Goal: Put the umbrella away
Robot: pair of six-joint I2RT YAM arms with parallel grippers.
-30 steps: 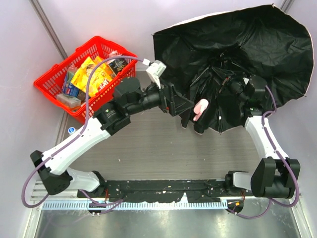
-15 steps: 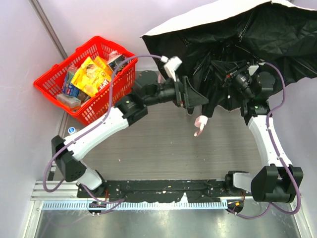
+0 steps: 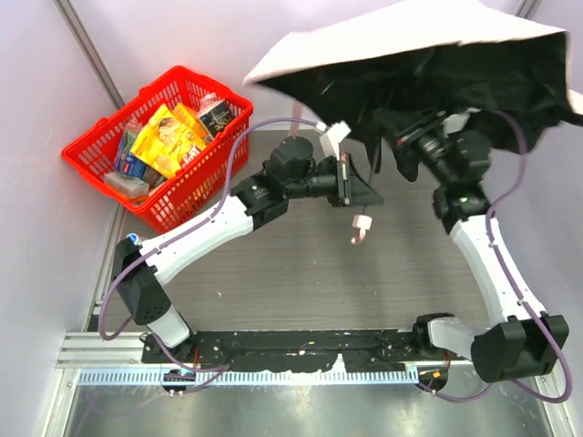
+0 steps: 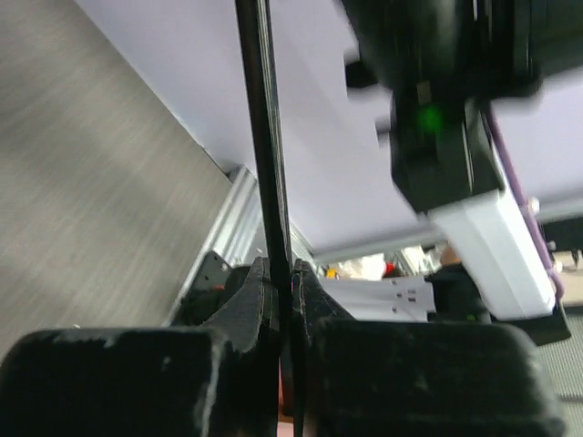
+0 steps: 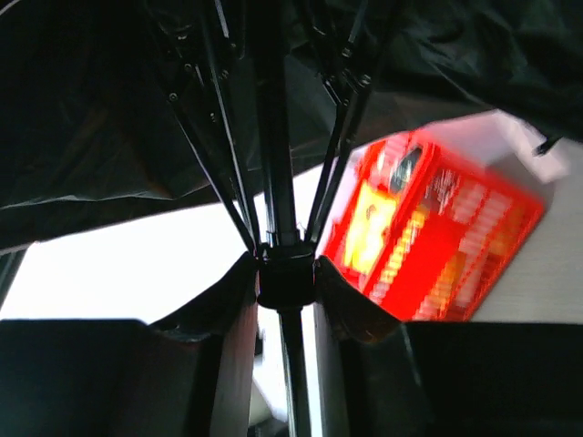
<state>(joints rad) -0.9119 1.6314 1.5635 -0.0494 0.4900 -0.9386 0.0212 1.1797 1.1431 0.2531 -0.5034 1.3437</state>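
Tilting further than a second ago, the umbrella is hanging open right of the red basket. Only wrist views are showing the grips: left gripper pinching the black shaft, right gripper squeezing the runner hub.

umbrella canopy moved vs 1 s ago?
Yes. The umbrella has tipped up. Its pink outer side now shows along the far edge, and its left edge has swung closer to the red basket, which stayed put.
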